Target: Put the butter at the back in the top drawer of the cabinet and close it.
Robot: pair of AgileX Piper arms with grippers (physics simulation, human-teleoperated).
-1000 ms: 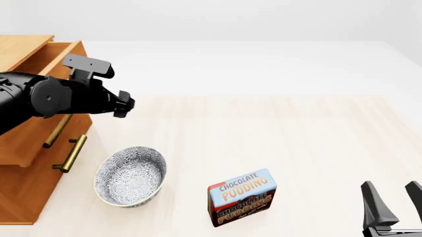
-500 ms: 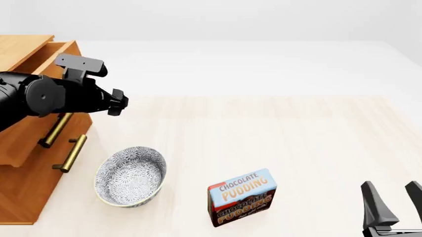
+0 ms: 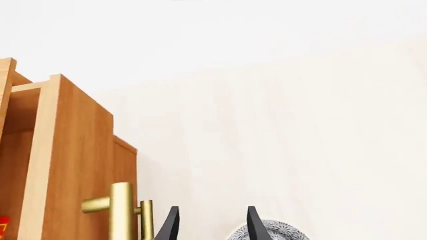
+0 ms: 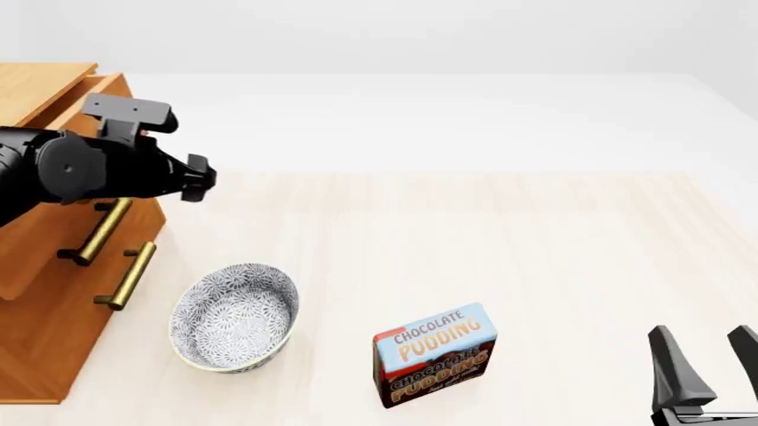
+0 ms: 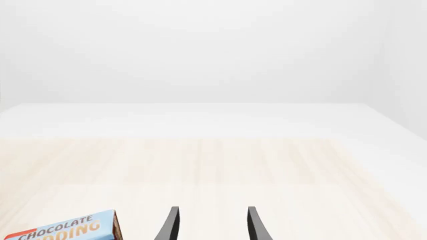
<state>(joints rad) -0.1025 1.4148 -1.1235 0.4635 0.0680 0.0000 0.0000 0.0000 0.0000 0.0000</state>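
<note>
Pale wood tabletop point(image 4: 533, 248) carries the cabinet point(image 4: 48, 337) at the left edge. Only a red sliver of the butter point(image 3: 3, 227) shows inside the top drawer point(image 3: 73, 165), cut off by the frame. Left gripper point(image 3: 209, 225) hangs empty, fingers apart, beside its handle point(image 3: 121, 210). Bowl point(image 4: 233, 317) and pudding box point(image 4: 434, 353) stand nearby; right gripper point(image 5: 209, 225) is spread, empty.

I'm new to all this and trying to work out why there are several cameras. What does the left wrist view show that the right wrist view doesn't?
Only the left wrist view shows the cabinet, its top drawer partly open, a brass handle, a red sliver inside the drawer, the patterned bowl's rim and the left gripper, empty and open. Only the right wrist view shows the chocolate pudding box and the right gripper, also open and empty. Both show the pale wooden table.
</note>
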